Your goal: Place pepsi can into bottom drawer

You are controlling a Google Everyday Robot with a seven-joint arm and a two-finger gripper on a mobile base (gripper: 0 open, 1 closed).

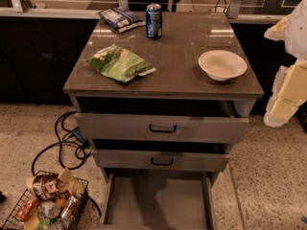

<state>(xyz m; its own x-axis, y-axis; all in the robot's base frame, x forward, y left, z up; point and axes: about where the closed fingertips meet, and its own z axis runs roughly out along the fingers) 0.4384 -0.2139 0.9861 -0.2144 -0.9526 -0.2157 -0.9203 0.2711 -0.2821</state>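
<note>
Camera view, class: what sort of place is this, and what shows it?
Probably an office pantry or test lab: drawer cabinet holding a pepsi can, green snack bag and bowl; wire basket of snacks on the floor. The gripper is at the right edge.

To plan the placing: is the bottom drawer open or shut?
Open: the bottom drawer is pulled out, its grey floor visible. Gripper at right edge.

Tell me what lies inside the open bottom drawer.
The grey metal bottom drawer shows only bare grey floor; its rear is hidden under the middle drawer. The dark-blue pepsi can stands on the cabinet top. The pale claw hangs at the right edge.
</note>
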